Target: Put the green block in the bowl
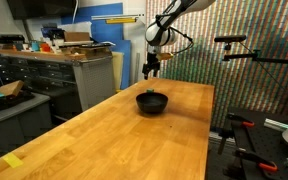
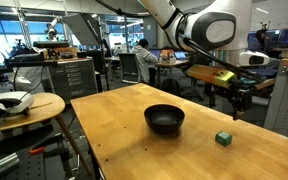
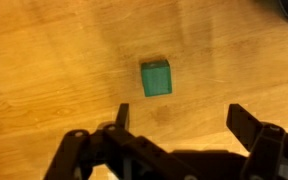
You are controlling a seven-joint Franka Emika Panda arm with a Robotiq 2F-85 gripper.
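Note:
A small green block [image 2: 224, 138] lies on the wooden table, to the side of the black bowl [image 2: 164, 119]. The bowl also shows in an exterior view [image 1: 152, 102], where the block is partly visible behind it. My gripper [image 2: 236, 108] hangs above the block, well clear of it, and appears near the table's far edge in an exterior view [image 1: 151, 71]. In the wrist view the block [image 3: 156, 77] lies flat on the wood ahead of my open, empty fingers [image 3: 180, 120].
The wooden table [image 2: 124, 150] is long, with edges on all sides. A round side table [image 2: 24, 105] with clutter stands beside it. Cabinets [image 1: 74, 75] and lab equipment [image 1: 254, 50] surround the table.

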